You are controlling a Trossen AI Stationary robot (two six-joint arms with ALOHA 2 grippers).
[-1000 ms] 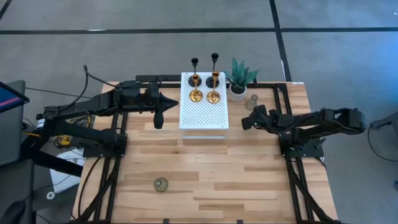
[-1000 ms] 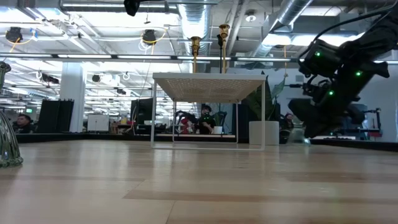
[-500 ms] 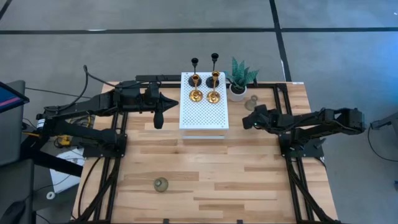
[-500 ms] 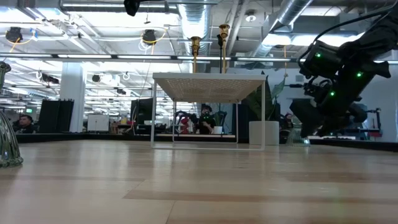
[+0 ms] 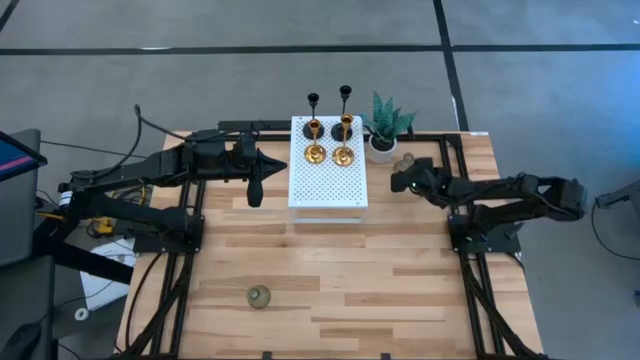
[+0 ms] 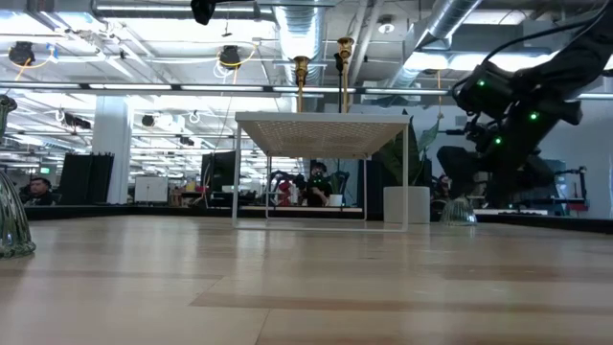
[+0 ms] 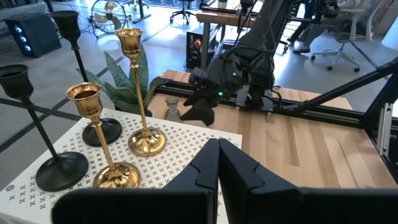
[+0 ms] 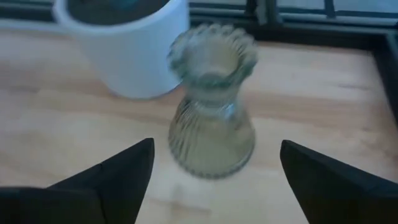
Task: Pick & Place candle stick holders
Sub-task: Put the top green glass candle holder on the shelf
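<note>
Change: my right gripper (image 5: 403,184) has moved toward the white pot (image 8: 124,50) over the last second and now faces the pale-green glass holder (image 8: 212,106) standing upright just beside that pot.
Right gripper state: fingers (image 8: 118,171) spread wide, one on each side of the glass holder, not touching it.
Meaning for the task: I judge this the approach to a grasp; next I must ease forward, then close around the holder's narrow waist.
Left gripper (image 7: 219,163): fingers pressed together, holding nothing, waiting beside the white perforated stand (image 5: 327,185), on the side away from the pot.
Already placed: 2 gold holders (image 5: 315,152) and 2 black holders (image 7: 62,168) on the stand.
Remaining: 1 more glass holder (image 5: 259,296), well apart from the pot, near the table's front edge.
</note>
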